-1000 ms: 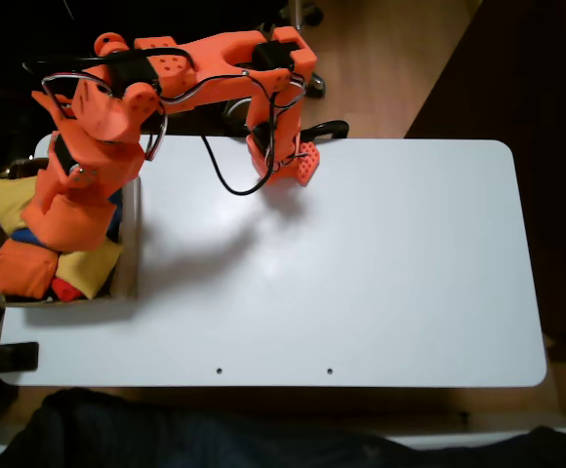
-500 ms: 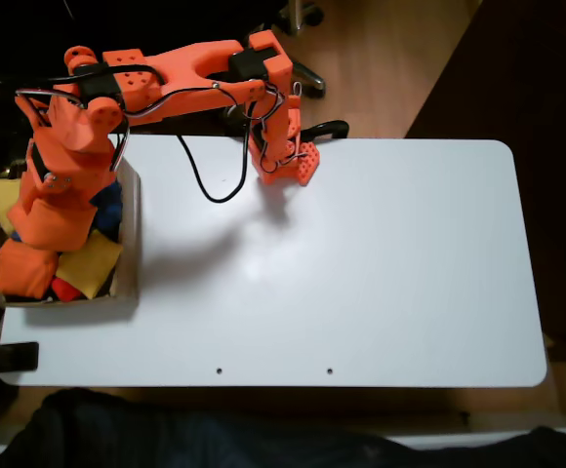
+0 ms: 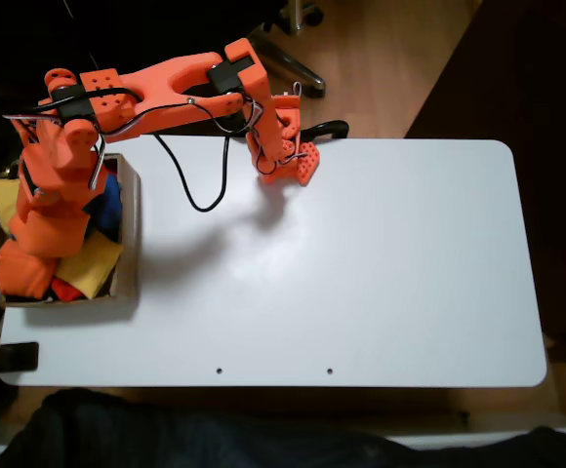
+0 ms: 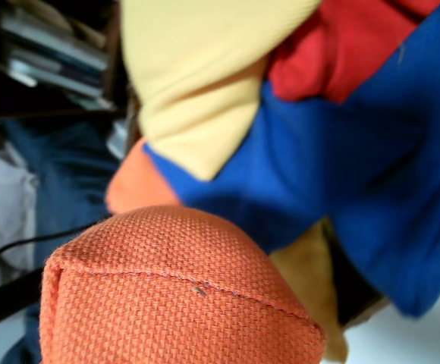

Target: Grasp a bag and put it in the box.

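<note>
Fixed view: the orange arm runs from its base at the top edge of the white table across to the upper left of the frame, and its wrist end hangs over the cardboard box at the table's left end. The gripper points down into the box; its jaws blend with the orange below them, so from here I cannot tell how wide they are. An orange bag lies in the box's lower left corner, with a yellow bag just right of it, a bit of red between them at the bottom, a blue bag against the right wall, and another yellow bag at the left edge. Dark cloth runs along the bottom of the frame. Wrist view: the woven orange bag fills the lower left, very close to the lens, seam visible, apparently held at the gripper, though no finger is visible. Behind it, blurred, are a blue bag on the right, a yellow bag at top centre, red fabric at upper right and another orange patch at centre left.
</note>
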